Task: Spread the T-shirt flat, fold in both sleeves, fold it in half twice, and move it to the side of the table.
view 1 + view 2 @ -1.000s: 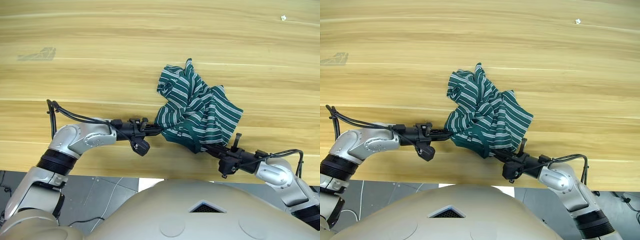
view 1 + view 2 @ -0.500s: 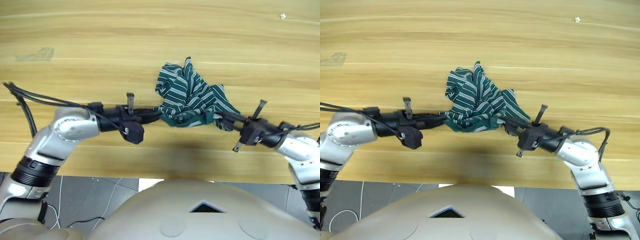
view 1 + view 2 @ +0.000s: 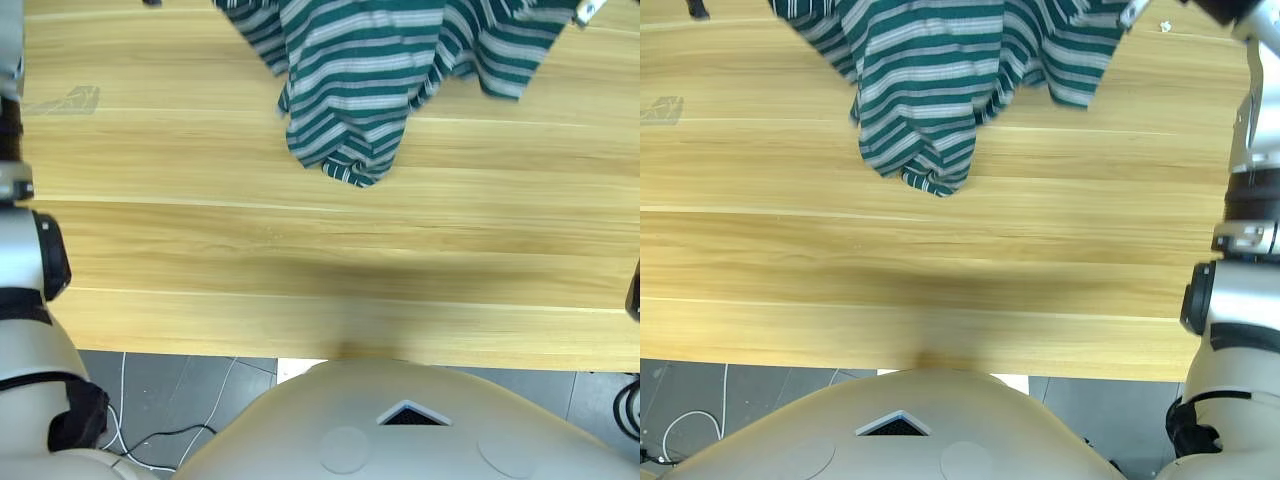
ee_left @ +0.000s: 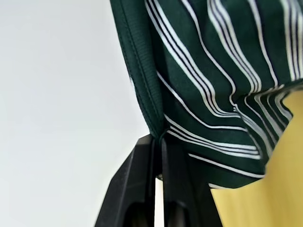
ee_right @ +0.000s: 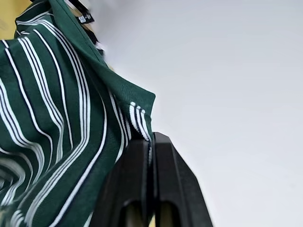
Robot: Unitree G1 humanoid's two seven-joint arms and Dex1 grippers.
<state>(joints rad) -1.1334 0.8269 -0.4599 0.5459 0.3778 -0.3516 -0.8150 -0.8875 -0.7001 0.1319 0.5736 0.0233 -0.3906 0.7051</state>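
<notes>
T-shirt (image 3: 370,70) hung bunched above the table (image 3: 300,260), lowest fold over the table's middle. By my reading even the spreading was not yet done, and the sleeve folds, both halvings and the move to the table's side all remained. The left gripper (image 4: 158,142) and right gripper (image 5: 150,146) were each pinched tight on an edge of the cloth, fingers together. No brand or writing was legible, and a faint mark (image 3: 70,100) on the table's left part could not be read.

The dark green white-striped T-shirt (image 3: 350,90) is cut off along its upper part by the head views' top edge. Its pinched hems vanish between the closed left gripper (image 4: 158,142) and right gripper (image 5: 151,142).
</notes>
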